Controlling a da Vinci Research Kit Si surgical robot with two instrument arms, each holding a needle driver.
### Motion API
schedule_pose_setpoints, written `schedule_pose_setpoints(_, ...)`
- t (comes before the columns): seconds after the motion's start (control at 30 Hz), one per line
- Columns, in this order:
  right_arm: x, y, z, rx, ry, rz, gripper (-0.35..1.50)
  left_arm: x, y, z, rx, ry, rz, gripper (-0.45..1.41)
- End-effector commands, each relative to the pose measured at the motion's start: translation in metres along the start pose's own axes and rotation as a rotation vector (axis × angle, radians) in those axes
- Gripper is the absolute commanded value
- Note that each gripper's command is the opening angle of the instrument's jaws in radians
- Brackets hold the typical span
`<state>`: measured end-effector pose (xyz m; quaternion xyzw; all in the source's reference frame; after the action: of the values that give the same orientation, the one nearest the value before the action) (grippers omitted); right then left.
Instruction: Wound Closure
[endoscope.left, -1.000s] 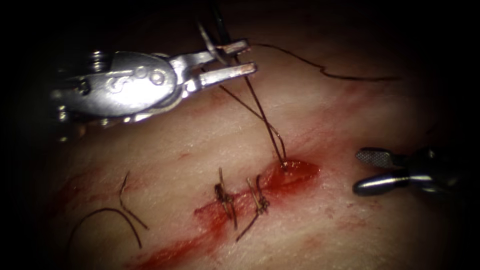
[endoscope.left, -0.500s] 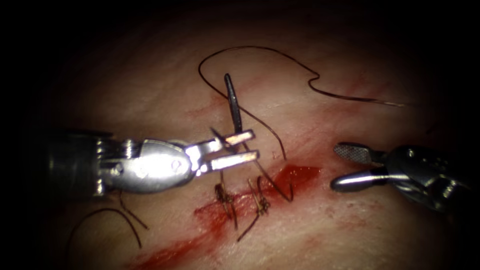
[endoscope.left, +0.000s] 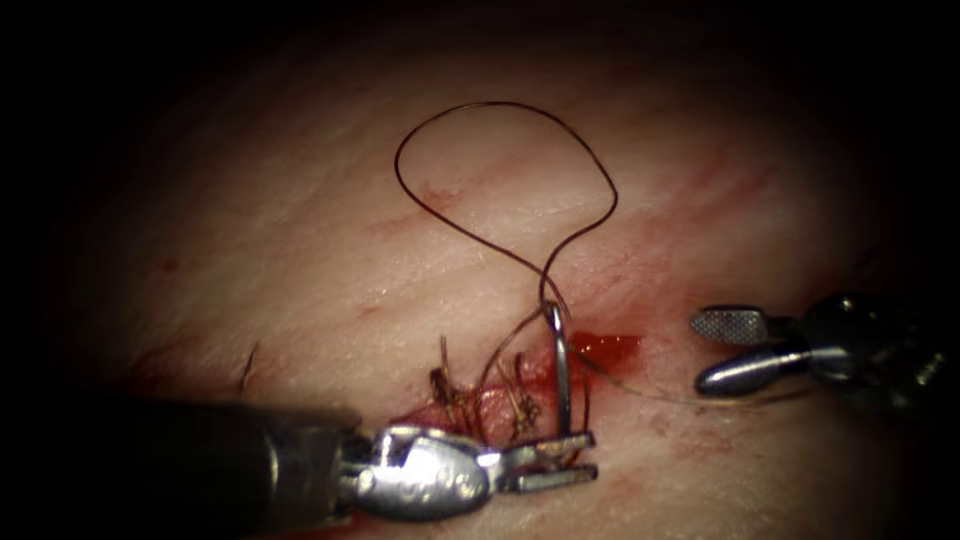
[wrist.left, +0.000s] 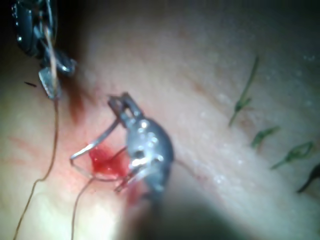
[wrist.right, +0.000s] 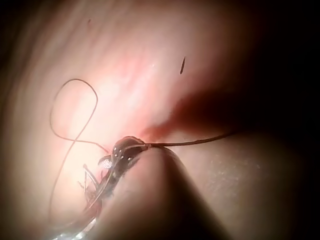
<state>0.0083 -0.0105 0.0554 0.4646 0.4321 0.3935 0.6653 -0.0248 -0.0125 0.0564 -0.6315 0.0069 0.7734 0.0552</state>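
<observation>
At six o'clock of the cut (endoscope.left: 575, 350), the left tool (endoscope.left: 560, 460), lowered from above, grips the needle (endoscope.left: 560, 365) near one end, its tip over the open cut, while the right tool (endoscope.left: 725, 350) waits empty-jawed at three o'clock and slack thread (endoscope.left: 500, 170) loops at twelve.

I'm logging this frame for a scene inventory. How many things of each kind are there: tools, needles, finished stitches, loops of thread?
Tools: 2, left tool gripping the needle, right tool open, holding nothing
Needle: 1, held near one end, over the cut
Stitches: at least 5
Thread loop: 1
Total: at least 9
</observation>
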Motion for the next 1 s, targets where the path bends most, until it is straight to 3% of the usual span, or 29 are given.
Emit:
schedule_pose_setpoints(0.03,-0.0009,0.0006,0.0007,0.017,-0.004,0.012,1.21,0.0002,0.0007,0.0008,0.007,-0.006,0.017,-0.45)
schedule_pose_setpoints(0.23,-0.0019,0.0027,0.0010,0.001,0.003,0.040,1.18,0.0014,0.0013,0.0017,0.022,-0.016,0.055,-0.45)
schedule_pose_setpoints(0.47,-0.0027,0.0061,0.0027,0.000,0.000,0.109,1.18,0.0007,0.0011,0.0027,0.026,-0.045,0.087,-0.45)
schedule_pose_setpoints(1.0,-0.0016,0.0066,0.0055,0.120,-0.015,0.232,1.16,-0.0011,0.0008,0.0035,0.052,-0.172,0.266,-0.45)
